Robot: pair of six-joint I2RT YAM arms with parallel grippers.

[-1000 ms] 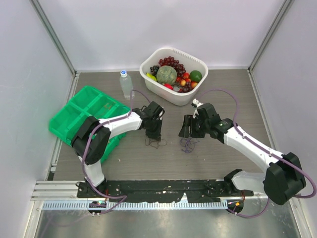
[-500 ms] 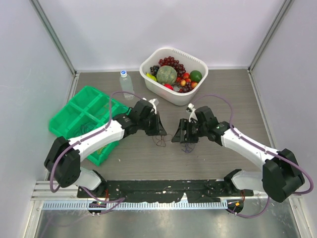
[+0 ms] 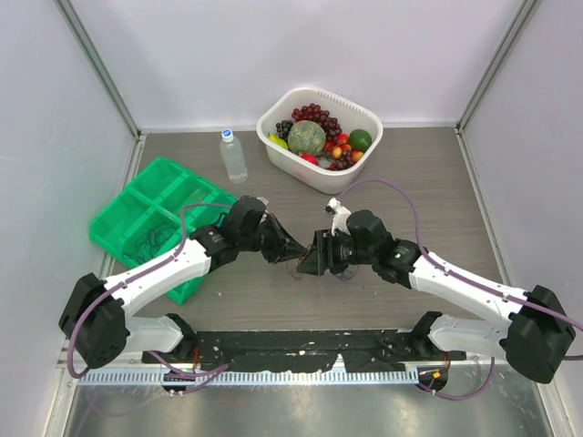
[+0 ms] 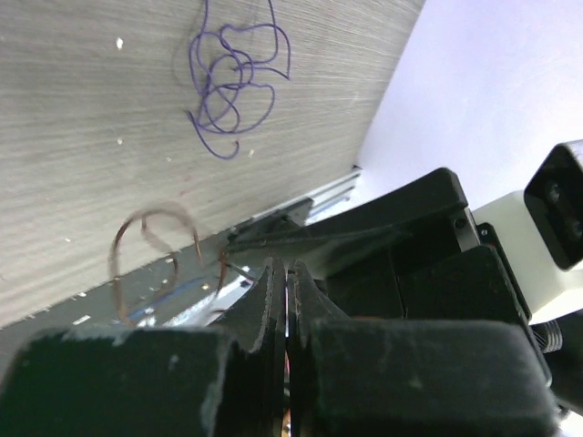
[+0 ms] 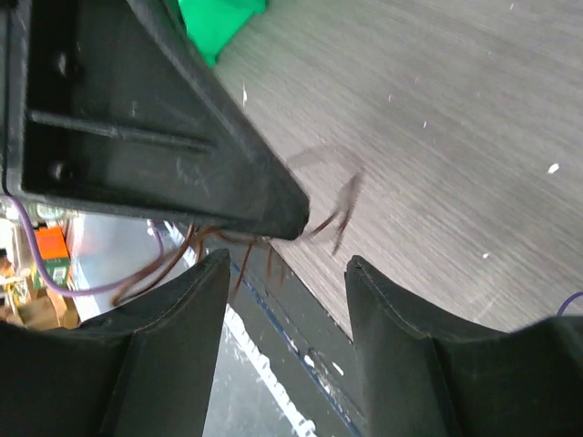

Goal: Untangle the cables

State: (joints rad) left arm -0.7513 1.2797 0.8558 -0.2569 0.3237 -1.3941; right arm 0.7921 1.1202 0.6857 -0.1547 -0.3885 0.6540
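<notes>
A thin dark brown wire loop (image 4: pixel 155 244) dangles, blurred, from the tightly closed left gripper (image 4: pixel 287 273) over the grey wood-grain table (image 4: pixel 73 137), a purple wire tangle (image 4: pixel 235 77) lying at its 1 o'clock, while the right gripper (image 5: pixel 284 262) at 3 o'clock gapes wide, empty.

I'm looking into a robotics lab test cell: plain white panel walls (image 3: pixel 273 55) held in aluminium frame posts (image 3: pixel 96 68), a grey wood-grain counter (image 3: pixel 428 182), and two white robot arms (image 3: pixel 173 269) bolted to a black base rail (image 3: pixel 301 344).
</notes>
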